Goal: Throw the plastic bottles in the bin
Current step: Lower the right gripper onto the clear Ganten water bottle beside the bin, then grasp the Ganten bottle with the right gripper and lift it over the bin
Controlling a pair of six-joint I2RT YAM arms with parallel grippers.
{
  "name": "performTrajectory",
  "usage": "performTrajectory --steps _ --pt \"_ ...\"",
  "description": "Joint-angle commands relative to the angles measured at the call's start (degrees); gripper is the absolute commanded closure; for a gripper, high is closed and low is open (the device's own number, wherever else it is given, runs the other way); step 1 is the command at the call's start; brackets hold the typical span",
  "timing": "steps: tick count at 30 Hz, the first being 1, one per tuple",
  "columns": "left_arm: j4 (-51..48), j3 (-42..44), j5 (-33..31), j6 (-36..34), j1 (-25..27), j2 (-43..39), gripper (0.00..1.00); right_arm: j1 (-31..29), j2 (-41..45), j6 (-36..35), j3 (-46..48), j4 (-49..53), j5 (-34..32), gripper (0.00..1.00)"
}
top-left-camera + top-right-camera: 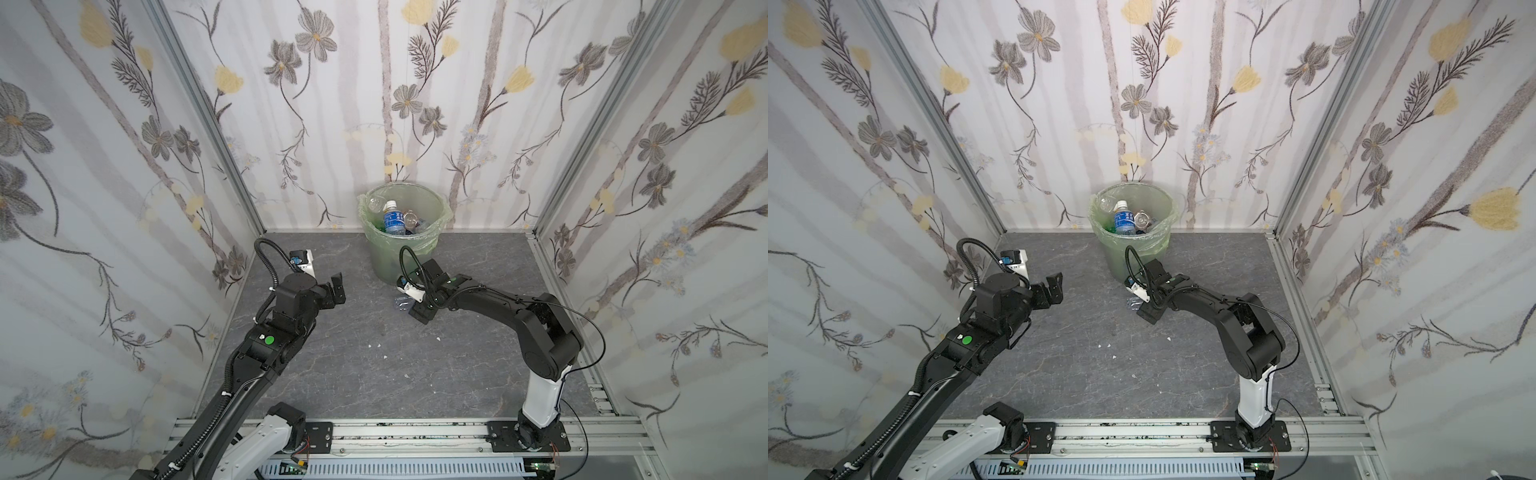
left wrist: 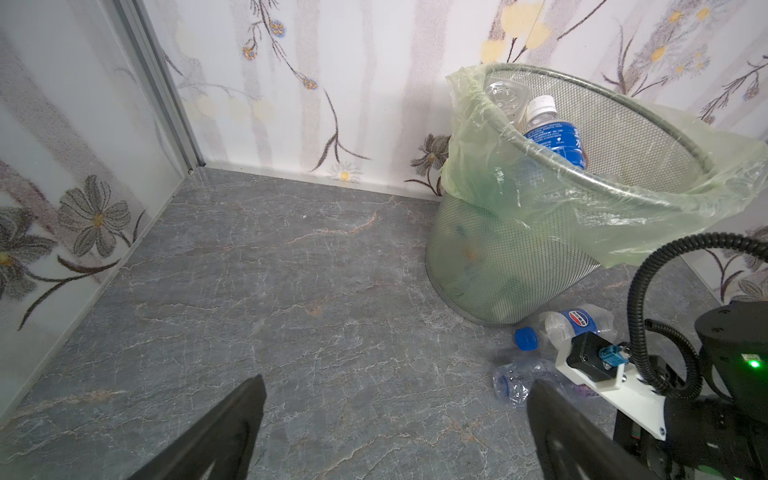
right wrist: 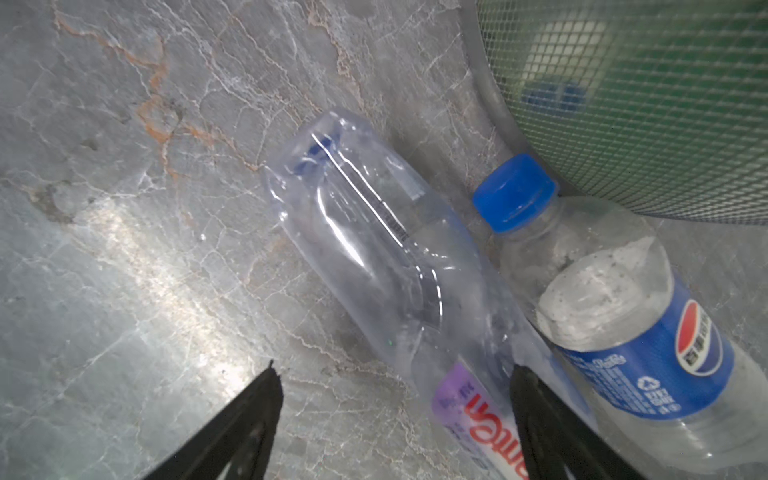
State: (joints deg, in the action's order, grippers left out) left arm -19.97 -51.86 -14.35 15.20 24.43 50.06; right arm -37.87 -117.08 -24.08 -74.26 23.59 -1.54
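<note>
bin (image 1: pixel 384 259): mesh, with a green liner (image 2: pixel 665 208) folded over its rim, standing on the grey worktop (image 1: pixel 374 365) against the back wall (image 1: pixel 332 124).
in the bin: a blue-label bottle (image 1: pixel 392 218) with a white cap sits upright near the top. a clear bottle (image 2: pixel 505 93) leans beside it against the rim. more shapes show dimly through the mesh lower down, too blurred to name.
pepsi bottle (image 3: pixel 615 316): lying on the worktop at the bin's foot, on the side facing the arms, its blue cap just beside the bin's base.
crushed bottle (image 3: pixel 374 257): clear, with a purple and red label, lying alongside the pepsi bottle on the side away from the bin.
right fingers (image 3: pixel 540 424): low at the bin's foot, spread apart and gripping nothing. one finger is over the crushed bottle and the other is over bare worktop, with the crushed bottle's labelled end between them.
left fingers (image 2: pixel 232 436): spread wide and empty, above the worktop, well to the left of the bin in both top views and turned toward it.
</note>
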Motion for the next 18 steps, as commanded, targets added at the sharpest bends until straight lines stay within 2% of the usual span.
performTrajectory --steps 1,6,14,18 --pt "1.49 0.24 -0.76 0.00 -0.08 -0.44 0.00 -1.77 -0.37 0.13 0.34 2.16 1.19 0.14" --pt "1.48 0.92 -0.85 0.47 -0.08 -1.11 0.00 -4.38 1.00 0.95 1.17 3.26 1.69 0.15" --pt "1.59 1.15 -0.81 0.35 -0.07 -1.09 0.00 -4.24 1.53 -0.41 -2.21 1.94 -3.00 0.14" --pt "1.70 1.73 -0.75 0.71 -0.08 -1.36 0.00 -3.40 -0.92 -1.14 -4.39 1.17 -5.75 0.14"
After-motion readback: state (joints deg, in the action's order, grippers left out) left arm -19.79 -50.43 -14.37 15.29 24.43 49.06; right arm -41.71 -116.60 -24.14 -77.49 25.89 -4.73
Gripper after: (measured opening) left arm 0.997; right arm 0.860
